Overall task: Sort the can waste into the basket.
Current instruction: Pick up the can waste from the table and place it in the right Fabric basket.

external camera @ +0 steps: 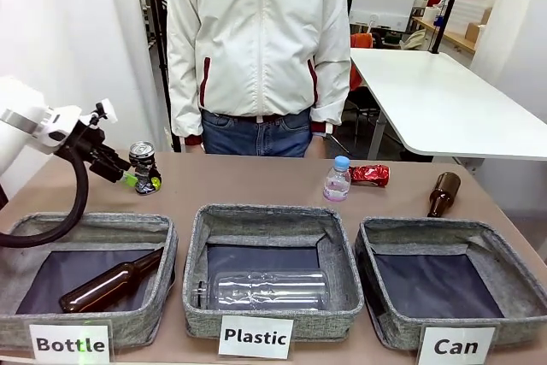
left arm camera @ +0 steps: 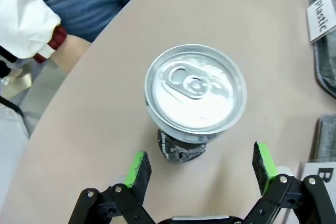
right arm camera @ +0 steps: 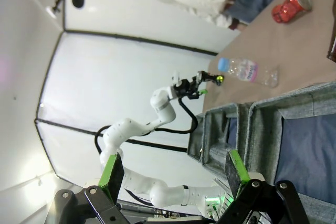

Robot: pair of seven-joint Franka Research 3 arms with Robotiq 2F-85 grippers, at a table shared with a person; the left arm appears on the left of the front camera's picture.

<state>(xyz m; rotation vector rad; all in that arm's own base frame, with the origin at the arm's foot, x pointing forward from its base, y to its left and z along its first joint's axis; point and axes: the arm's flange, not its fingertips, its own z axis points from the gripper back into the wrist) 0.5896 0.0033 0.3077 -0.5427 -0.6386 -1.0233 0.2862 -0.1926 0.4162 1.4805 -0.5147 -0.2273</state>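
Left claw (left arm camera: 200,163): jaws spread wide, nothing in them. Green pads (left arm camera: 139,166) apart and bare, with no pad visibly on metal.

Dark can (left arm camera: 195,90) sits just beyond the pads, lined up with the gap. It stands on the table with its silver top up. The lower body is crumpled and narrower than the lid. In the front view the claw is low at the can's left side, near the far-left table edge, left of the person (external camera: 256,40).

Right claw (right arm camera: 173,167): also released and empty, pointing sideways beyond the right end of the baskets.

Red can (external camera: 370,174) lies on its side at far middle-right, just beside a small upright plastic bottle (external camera: 337,180). A brown bottle (external camera: 443,194) lies further right. The can basket (external camera: 427,226) is at near right, marked by its card (external camera: 455,346), with no cans in it. Neither can is sorted yet.

Risks, as judged:
- Crushed base makes poor footing. A pad landing first on one side could tip the can or skid it toward the table edge.
- Closing on the crumpled part, below the wide lid, could give an uneven grip, so the can might twist or slip during the lift.
- The target is the far-right basket. The carry passes over the bottle basket (external camera: 94,224) and the plastic basket (external camera: 265,211), so a slip there would mis-sort it.
- The right claw is close to the drop zone, so the arms could crowd each other.
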